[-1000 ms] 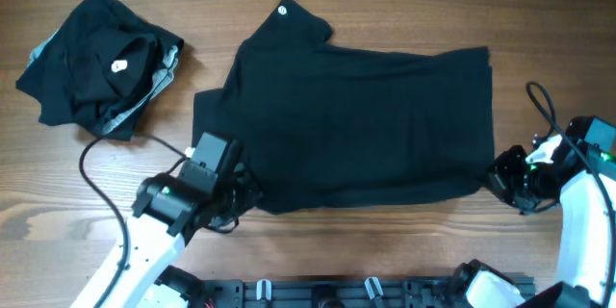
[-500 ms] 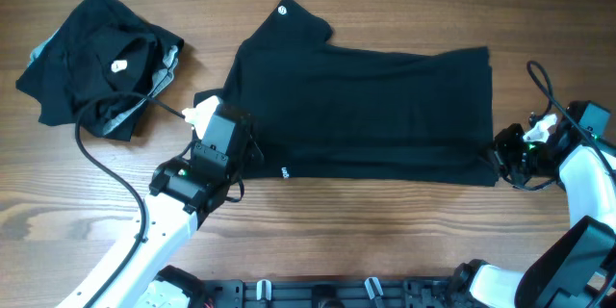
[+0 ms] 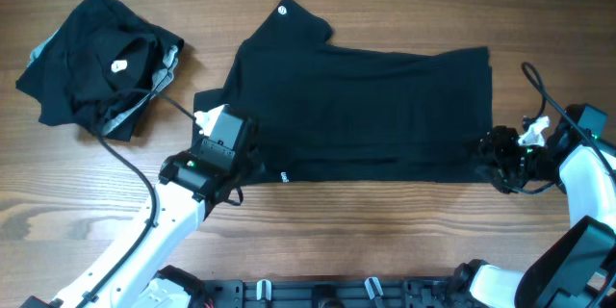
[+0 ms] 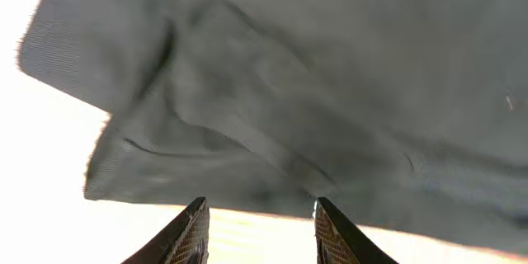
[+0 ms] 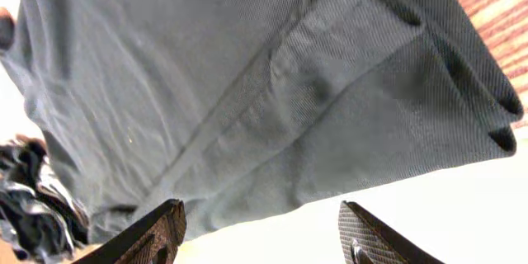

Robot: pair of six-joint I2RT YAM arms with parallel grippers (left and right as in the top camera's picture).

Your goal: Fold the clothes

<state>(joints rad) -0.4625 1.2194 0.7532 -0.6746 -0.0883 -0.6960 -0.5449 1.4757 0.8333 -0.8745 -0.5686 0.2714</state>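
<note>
Two tools, both with fingers spread, at the near edge of a black shirt [image 3: 366, 106] lying on the table [image 3: 385, 241].

Spread flat across the middle, the shirt has its collar and small white label [image 3: 283, 10] at the far left, and a doubled layer of cloth shows along its near edge. The left tool [image 4: 260, 235] is at the shirt's near-left corner and the right tool [image 5: 264, 231] at its near-right corner. Each has cloth just beyond its fingertips and nothing pinched. A heap of black clothes [image 3: 96, 63] with grey trim lies crumpled at the far left, apart from the shirt.
</note>
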